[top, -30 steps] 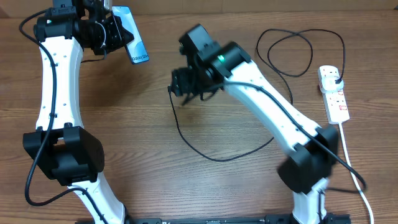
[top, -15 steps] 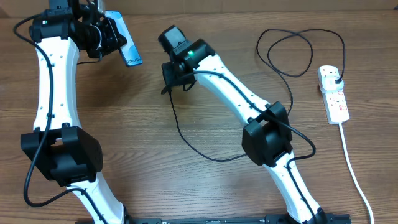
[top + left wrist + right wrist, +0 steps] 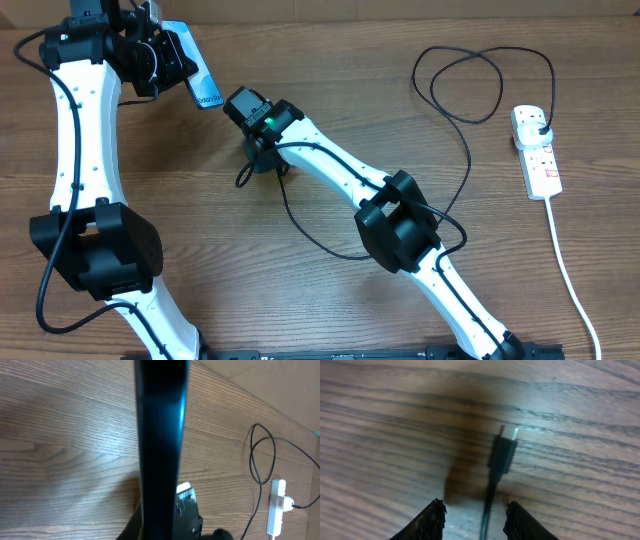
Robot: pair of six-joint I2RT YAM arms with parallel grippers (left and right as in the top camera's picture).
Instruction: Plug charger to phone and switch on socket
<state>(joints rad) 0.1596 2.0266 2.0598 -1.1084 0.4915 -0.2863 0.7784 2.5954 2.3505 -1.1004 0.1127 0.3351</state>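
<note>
My left gripper (image 3: 165, 55) is shut on the phone (image 3: 197, 78) and holds it tilted above the table's far left. The phone's light blue screen shows in the overhead view. In the left wrist view the phone (image 3: 160, 435) is a dark edge-on bar. My right gripper (image 3: 262, 158) sits just right of and below the phone's lower end. It is closing on the charger's cable, with the connector tip lying on the wood, between the fingers (image 3: 472, 515). The charger's black plug (image 3: 541, 126) sits in the socket (image 3: 538, 152) at the far right.
The black cable (image 3: 470, 90) loops across the far right of the table and trails under the right arm. The socket's thick white cord (image 3: 565, 265) runs toward the front right edge. The socket (image 3: 276, 510) also shows in the left wrist view.
My right gripper has swung left and down to the cable end close to the phone. My left gripper has shifted the phone slightly left.
</note>
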